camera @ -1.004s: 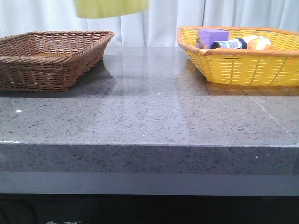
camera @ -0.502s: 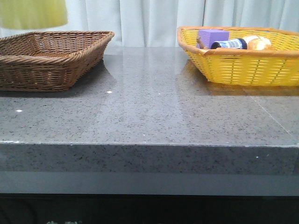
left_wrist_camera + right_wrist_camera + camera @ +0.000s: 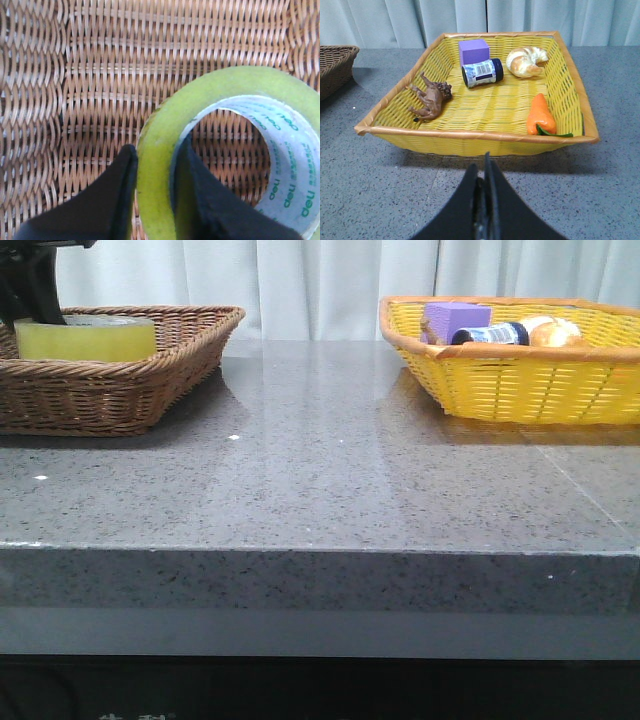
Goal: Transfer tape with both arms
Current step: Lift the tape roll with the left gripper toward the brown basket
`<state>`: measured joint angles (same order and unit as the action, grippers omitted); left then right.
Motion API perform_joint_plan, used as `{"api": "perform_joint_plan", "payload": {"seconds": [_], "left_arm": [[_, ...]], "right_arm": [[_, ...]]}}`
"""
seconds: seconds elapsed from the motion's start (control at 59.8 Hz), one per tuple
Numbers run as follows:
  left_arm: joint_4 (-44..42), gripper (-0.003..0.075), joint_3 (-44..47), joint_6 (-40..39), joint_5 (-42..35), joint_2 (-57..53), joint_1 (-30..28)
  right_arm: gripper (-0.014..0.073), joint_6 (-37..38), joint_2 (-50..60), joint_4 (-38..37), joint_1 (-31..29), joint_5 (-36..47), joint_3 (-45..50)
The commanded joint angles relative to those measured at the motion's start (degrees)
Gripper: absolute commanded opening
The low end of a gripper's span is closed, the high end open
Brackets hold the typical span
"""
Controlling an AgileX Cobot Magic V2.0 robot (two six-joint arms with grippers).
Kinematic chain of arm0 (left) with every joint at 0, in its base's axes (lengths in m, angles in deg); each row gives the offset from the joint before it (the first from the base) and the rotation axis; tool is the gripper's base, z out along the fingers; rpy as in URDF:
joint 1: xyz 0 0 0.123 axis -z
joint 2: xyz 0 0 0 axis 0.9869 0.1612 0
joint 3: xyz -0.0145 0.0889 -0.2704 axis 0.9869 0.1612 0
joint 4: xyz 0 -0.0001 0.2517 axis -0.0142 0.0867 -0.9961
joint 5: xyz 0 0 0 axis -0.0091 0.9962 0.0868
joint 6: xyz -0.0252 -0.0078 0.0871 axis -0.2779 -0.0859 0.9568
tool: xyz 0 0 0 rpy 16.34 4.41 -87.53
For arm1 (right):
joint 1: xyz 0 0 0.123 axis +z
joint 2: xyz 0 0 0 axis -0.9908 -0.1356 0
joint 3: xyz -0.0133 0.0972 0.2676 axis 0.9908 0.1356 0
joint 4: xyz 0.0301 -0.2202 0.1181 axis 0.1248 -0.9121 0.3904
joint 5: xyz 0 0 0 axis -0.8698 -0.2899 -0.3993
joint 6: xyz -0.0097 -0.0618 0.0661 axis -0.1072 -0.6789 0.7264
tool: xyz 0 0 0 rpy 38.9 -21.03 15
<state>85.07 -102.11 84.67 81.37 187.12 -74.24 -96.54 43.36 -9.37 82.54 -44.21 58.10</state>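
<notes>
The tape [image 3: 85, 338], a wide yellow roll, sits low inside the brown wicker basket [image 3: 150, 375] at the table's far left. In the left wrist view the tape [image 3: 160, 150] shows its white core with green print. My left gripper [image 3: 156, 155] is shut on the roll's wall, one finger outside and one inside the core, over the basket's woven floor [image 3: 100, 75]. In the front view only a dark part of the left arm [image 3: 30, 280] shows above the roll. My right gripper [image 3: 485, 165] is shut and empty, above the grey table in front of the yellow basket [image 3: 470, 137].
The yellow basket [image 3: 520, 385] at the far right holds a purple block [image 3: 473, 51], a dark jar [image 3: 482, 73], a croissant [image 3: 526, 61], a brown toy horse [image 3: 430, 100] and an orange carrot [image 3: 541, 114]. The grey table [image 3: 330, 480] lies between the baskets.
The tape has moved left and come down from above the table into the brown basket, carried by my left gripper. The yellow basket and its contents have not moved.
</notes>
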Motion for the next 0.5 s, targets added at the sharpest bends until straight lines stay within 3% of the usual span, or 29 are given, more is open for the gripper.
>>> {"api": "perform_joint_plan", "payload": {"seconds": [0.0,0.184,0.318,0.485], "left_arm": [[1.14,0.0078,-2.09,-0.27,-3.08,-3.34,-0.07],[1.14,0.0222,-2.09,-0.27,-3.08,-3.34,-0.07],[-0.08,0.0256,-2.09,-0.27,-2.95,-3.46,-0.07],[-1.89,0.0245,-2.09,-0.27,-2.11,-5.16,-0.07]], "right_arm": [[-0.0069,-0.6,-0.38,0.44,-0.18,4.81,-1.45],[-0.0069,-0.6,-0.38,0.44,-0.18,4.81,-1.45],[-0.0069,-0.6,-0.38,0.44,-0.18,4.81,-1.45],[-0.0069,-0.6,-0.38,0.44,-0.18,4.81,-1.45]]}}
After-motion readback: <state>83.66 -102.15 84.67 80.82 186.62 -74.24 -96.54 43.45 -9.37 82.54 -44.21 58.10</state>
